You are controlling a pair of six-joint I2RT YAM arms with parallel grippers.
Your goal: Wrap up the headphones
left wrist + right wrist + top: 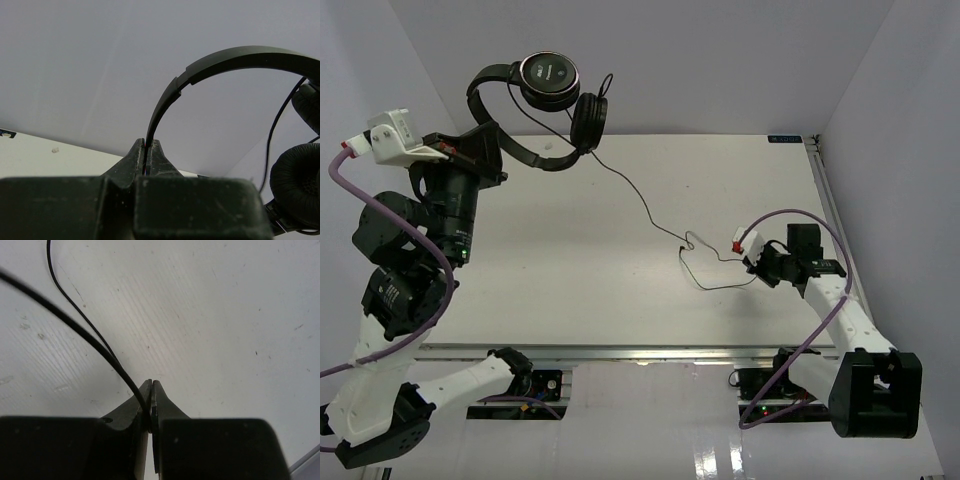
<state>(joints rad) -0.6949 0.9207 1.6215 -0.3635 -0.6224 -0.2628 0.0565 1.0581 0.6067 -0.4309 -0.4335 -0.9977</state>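
The black headphones [548, 80] hang in the air at the back left, held by the headband. My left gripper [492, 150] is shut on the headband [210, 62], which arcs up and right from the jaws to the padded earcup [297, 185]. The thin black cord [640, 200] runs from the earcups down across the table to my right gripper [760, 268], which is shut on the cord [90, 337] low over the table at the right. A loop of cord [705, 270] lies on the table just left of it.
The white table [570, 280] is walled by white panels at the back and sides. Its right edge [825, 200] runs close to my right arm. Purple cables hang along both arms.
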